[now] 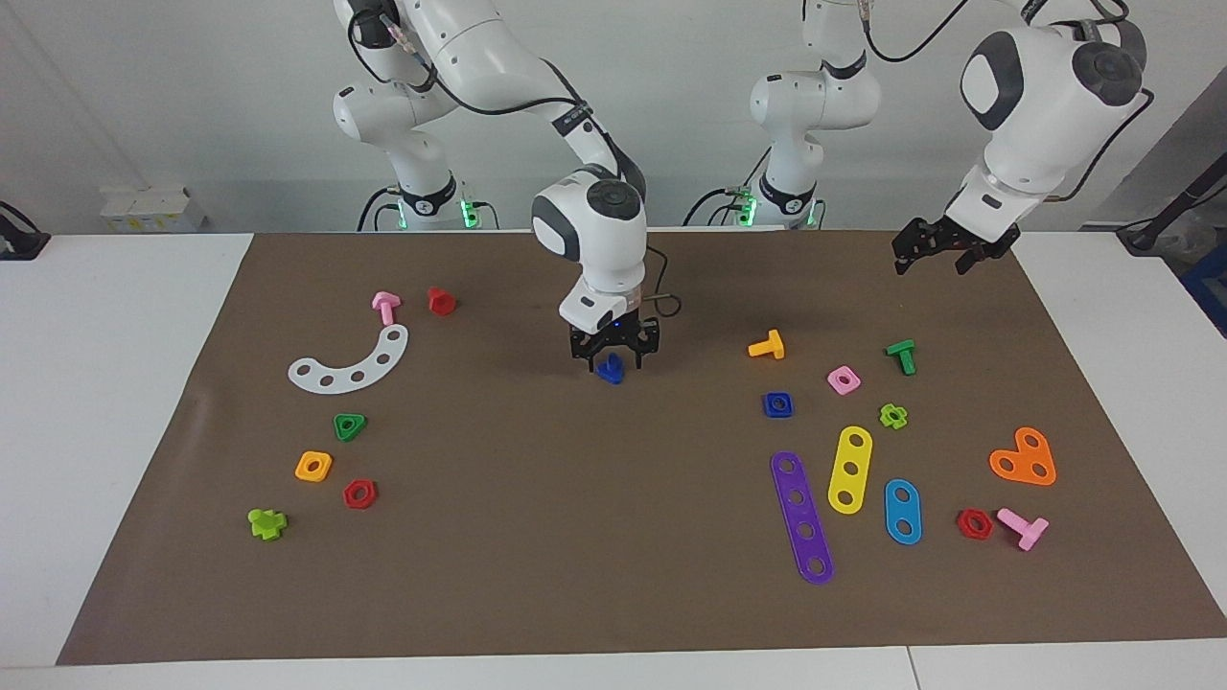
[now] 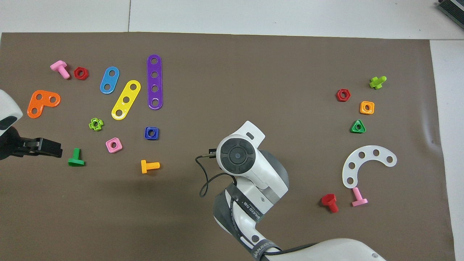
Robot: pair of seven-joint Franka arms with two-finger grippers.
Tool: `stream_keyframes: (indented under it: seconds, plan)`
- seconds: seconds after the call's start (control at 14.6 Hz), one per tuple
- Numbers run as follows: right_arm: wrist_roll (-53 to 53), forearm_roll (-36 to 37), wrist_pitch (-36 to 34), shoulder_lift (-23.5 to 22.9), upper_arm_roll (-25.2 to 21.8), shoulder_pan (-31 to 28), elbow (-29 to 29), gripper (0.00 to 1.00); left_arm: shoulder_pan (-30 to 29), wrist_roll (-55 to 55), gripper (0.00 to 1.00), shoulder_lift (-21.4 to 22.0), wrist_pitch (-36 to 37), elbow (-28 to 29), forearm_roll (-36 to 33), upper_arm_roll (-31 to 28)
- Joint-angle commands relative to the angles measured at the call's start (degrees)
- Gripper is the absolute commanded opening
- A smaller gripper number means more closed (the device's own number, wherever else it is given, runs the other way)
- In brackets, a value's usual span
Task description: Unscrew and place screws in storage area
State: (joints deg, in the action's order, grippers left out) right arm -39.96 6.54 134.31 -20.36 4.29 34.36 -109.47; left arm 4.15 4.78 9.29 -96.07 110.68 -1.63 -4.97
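The dark-blue bolt lies on the brown mat near its middle. My right gripper is low over it, open, with a finger on each side of the bolt. In the overhead view the right arm's wrist hides both the bolt and the gripper. My left gripper is open and empty, raised high over the mat's edge at the left arm's end; it also shows in the overhead view.
Toward the left arm's end lie a blue square nut, an orange bolt, a green bolt, a pink nut and coloured plates. Toward the right arm's end lie a white curved plate, a red bolt and a pink bolt.
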Motion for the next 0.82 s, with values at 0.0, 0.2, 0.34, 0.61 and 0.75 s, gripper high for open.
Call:
stream_keyframes:
  seconds: [0.0, 0.2, 0.34, 0.61, 0.75]
  plan:
    - [-2.06, 2.16, 1.22, 0.15, -0.16, 0.27, -1.09, 0.76, -0.72, 0.23, 1.0, -0.14, -2.27, -3.78, -1.88, 0.57]
    - [-2.06, 2.25, 0.61, 0.5, -0.16, 0.27, -1.18, 0.51, -0.72, 0.32, 1.0, -2.34, -5.26, -7.05, -1.79, 0.66]
    - [-1.97, 2.25, 0.52, 0.59, -0.16, 0.27, -1.18, 0.19, -0.54, 0.23, 1.0, -2.35, -6.84, -6.88, -1.79, 0.66]
    - [-1.53, 2.51, -0.44, 3.3, -0.25, -0.7, -3.02, 0.0, -0.54, 0.23, 1.0, -2.26, -6.41, -6.44, -1.79, 0.66]
    - [-0.31, 2.51, -0.71, 6.28, -0.34, -3.06, -5.3, 0.0, -0.54, 0.23, 1.0, -2.26, -6.49, -6.44, -1.79, 0.66]
